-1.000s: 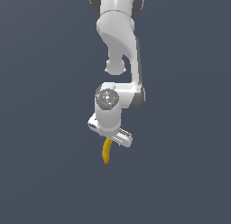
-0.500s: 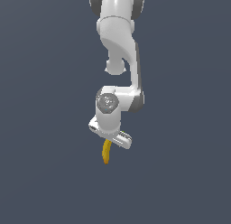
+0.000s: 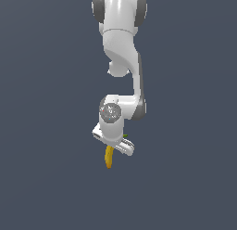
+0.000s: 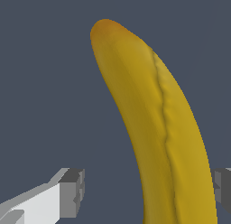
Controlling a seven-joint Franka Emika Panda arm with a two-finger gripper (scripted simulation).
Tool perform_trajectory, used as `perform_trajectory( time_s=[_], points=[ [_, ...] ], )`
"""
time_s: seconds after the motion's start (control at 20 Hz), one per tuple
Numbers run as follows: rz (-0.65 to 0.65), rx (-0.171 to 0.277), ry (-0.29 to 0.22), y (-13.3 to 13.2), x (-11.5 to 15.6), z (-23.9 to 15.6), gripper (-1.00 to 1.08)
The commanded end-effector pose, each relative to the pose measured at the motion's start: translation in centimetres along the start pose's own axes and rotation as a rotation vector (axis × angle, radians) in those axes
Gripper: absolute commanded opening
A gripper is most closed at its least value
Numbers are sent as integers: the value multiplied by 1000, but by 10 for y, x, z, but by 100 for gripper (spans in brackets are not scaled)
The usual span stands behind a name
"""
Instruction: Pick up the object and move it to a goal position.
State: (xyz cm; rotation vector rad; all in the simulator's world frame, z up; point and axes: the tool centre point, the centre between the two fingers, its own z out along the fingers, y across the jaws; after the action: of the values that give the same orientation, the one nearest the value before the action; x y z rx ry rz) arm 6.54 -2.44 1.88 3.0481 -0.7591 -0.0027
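In the exterior view the object, a small yellow banana (image 3: 109,157), lies on the ground below my gripper (image 3: 114,144), its brownish end pointing down. A bit of green stem (image 3: 125,136) shows just above the hand. My gripper is open around the banana near its upper end. The wrist view shows the banana (image 4: 158,123) up close, running out from between the fingers. A grey fingertip (image 4: 72,191) sits on one side of it, and the edge of the other finger shows on the far side.
Only a plain dark grey background surrounds the white arm (image 3: 124,53), which reaches down from the top of the exterior view. No table, goal marker or other object shows.
The arm's upper links and wrist joint have shifted slightly lower in the exterior view. The banana lies on the ground at about the same spot.
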Motion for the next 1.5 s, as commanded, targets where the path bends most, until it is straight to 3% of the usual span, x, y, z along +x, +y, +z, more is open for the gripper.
perform_trajectory(
  time_s=[0.0, 0.85, 1.45],
  points=[
    [0, 1, 2, 0, 1, 0, -100],
    [0, 0, 1, 3, -5, -3, -100],
    [0, 0, 1, 18, -43, -25, -100]
  ],
)
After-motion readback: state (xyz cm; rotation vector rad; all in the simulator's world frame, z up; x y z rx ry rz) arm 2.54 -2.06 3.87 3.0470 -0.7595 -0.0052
